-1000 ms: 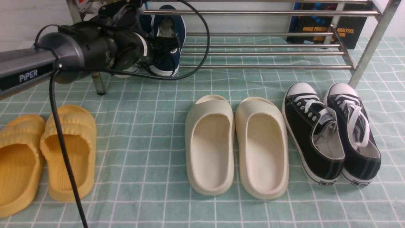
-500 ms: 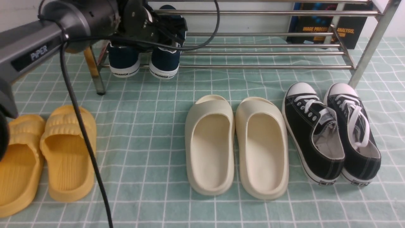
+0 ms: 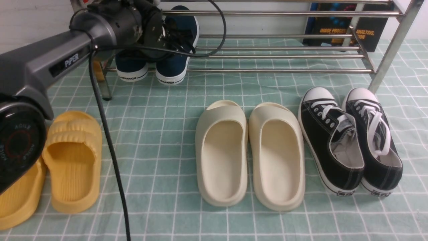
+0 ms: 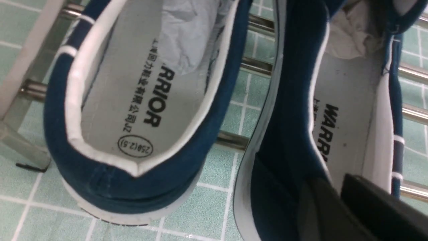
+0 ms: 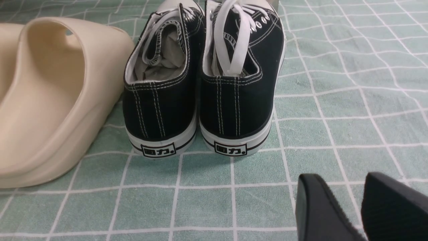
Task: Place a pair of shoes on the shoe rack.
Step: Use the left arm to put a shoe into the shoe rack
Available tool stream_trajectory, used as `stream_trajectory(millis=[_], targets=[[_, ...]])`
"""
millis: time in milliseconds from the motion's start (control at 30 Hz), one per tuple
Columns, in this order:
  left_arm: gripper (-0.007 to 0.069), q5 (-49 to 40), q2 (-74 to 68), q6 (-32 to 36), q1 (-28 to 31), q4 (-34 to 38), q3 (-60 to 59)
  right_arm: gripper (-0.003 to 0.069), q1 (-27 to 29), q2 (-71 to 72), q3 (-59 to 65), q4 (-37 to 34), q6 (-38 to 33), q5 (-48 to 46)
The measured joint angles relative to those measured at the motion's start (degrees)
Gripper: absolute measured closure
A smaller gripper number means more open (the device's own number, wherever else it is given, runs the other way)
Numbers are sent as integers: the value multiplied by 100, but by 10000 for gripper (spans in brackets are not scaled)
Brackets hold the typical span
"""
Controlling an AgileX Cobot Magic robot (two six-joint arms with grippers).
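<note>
Two navy-blue slip-on shoes sit side by side at the left end of the silver shoe rack [image 3: 284, 70], heels toward me. The left shoe [image 3: 131, 68] rests on the lower tubes. My left gripper [image 3: 174, 37] is shut on the side wall of the right shoe [image 3: 173, 67], with one finger [image 4: 371, 197] inside it and the other outside. Both shoes fill the left wrist view [image 4: 140, 100], and the rack tubes [image 4: 254, 65] show beneath them. My right gripper [image 5: 347, 197] hovers low over the cloth, slightly open and empty, on the heel side of the black sneakers.
On the green checked cloth lie cream foam slides [image 3: 249, 154], black lace-up sneakers [image 3: 349, 140] in front of the rack's right leg [image 3: 389, 50], and yellow slides [image 3: 72, 160]. A dark book [image 3: 347, 30] stands behind the rack. The left arm's cable [image 3: 110, 157] hangs across the floor.
The left arm has moved a little at the rack's left end. The navy shoes, partly hidden behind the wrist, still show on the lower tubes. The right shoe's heel shifted slightly.
</note>
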State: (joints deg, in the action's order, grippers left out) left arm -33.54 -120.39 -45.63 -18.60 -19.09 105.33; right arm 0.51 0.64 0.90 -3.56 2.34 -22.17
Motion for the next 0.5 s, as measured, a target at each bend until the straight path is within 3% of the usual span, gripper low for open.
stream_trajectory(millis=[333, 500], targets=[[575, 43, 44, -213, 0, -25, 0, 420, 0, 0, 0, 0, 0, 0], [430, 176, 214, -219, 0, -25, 0, 420, 0, 0, 0, 0, 0, 0]])
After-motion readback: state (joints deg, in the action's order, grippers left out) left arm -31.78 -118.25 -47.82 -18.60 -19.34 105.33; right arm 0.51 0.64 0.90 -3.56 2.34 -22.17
